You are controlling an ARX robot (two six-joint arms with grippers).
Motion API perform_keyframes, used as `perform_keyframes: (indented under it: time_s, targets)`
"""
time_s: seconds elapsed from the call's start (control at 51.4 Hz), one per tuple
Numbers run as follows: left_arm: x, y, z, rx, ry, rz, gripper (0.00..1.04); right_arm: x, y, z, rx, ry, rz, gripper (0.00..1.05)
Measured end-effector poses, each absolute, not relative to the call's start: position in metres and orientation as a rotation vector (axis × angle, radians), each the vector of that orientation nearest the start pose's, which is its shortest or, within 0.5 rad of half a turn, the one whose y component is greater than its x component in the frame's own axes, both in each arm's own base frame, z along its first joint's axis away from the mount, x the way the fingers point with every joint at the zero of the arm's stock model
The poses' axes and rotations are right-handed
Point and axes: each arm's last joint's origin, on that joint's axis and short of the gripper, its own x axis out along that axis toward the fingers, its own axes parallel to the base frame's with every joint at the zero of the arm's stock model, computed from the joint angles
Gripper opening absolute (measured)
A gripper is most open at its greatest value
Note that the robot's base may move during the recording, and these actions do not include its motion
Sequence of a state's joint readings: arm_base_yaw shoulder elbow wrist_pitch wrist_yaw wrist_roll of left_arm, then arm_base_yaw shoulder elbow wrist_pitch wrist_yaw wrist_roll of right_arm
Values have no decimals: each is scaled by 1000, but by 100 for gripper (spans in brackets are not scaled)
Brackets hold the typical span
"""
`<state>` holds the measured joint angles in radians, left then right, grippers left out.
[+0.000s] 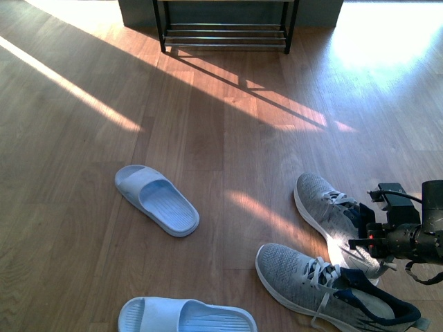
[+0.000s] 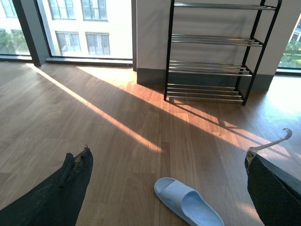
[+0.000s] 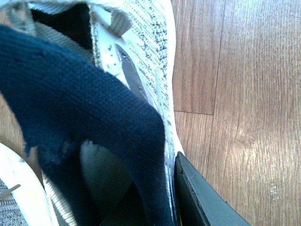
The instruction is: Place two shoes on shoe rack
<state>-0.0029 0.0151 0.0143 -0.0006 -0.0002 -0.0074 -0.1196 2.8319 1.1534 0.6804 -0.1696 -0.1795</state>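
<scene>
At the heel of the farther sneaker (image 1: pixel 324 202), the right pincer (image 1: pixel 361 240) meets its navy collar; grip cannot be told.

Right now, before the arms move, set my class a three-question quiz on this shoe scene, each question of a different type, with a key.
1. True or false: the nearer grey sneaker sits on the shoe rack.
2. How many pale blue slides lie on the floor? A one, B two, C three.
3. Short answer: which gripper is down at the collar of the farther grey sneaker, left or right?
Key: 1 false; 2 B; 3 right.
</scene>
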Motion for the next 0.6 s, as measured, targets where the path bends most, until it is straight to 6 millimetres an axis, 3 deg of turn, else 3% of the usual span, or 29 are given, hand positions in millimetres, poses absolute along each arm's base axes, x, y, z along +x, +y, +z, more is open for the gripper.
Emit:
perform_keyframes:
  time_s: [0.156, 0.253, 0.487, 0.604]
  targets:
    - [98, 0, 167, -7, 1, -3, 95, 349, -37, -139, -16, 957, 101, 11]
    - [98, 0, 167, -7, 1, -3, 95, 346, -35, -116, 12, 892, 54, 11]
    - [98, 0, 167, -7, 1, -3, 95, 337, -35, -33, 115, 745, 4, 11]
    - [98, 0, 167, -7, 1, -3, 95, 319, -43, 44, 218, 628, 13, 11]
